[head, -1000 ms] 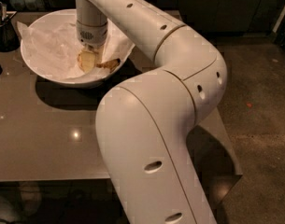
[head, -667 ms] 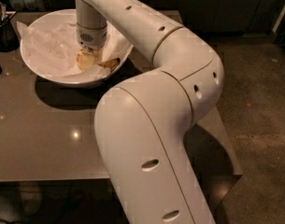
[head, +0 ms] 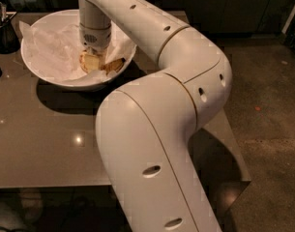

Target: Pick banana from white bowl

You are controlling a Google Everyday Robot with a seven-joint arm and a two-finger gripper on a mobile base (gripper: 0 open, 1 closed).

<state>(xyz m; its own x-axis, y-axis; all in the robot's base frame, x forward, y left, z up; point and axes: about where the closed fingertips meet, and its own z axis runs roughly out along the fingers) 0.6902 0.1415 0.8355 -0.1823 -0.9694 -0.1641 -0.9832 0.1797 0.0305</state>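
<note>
The white bowl sits at the table's far left, lined with crumpled white paper. The spotted yellow banana lies inside it at the right, partly hidden by my wrist. My gripper reaches straight down into the bowl, right on top of the banana's left part. The white arm fills the middle of the view and hides the bowl's right rim.
A dark container with utensils stands at the far left edge, beside the bowl. The grey-brown table stretches toward me. Its right edge drops to a dark floor.
The arm has shifted slightly, the wrist still down in the bowl over the banana. The banana and bowl have not visibly moved.
</note>
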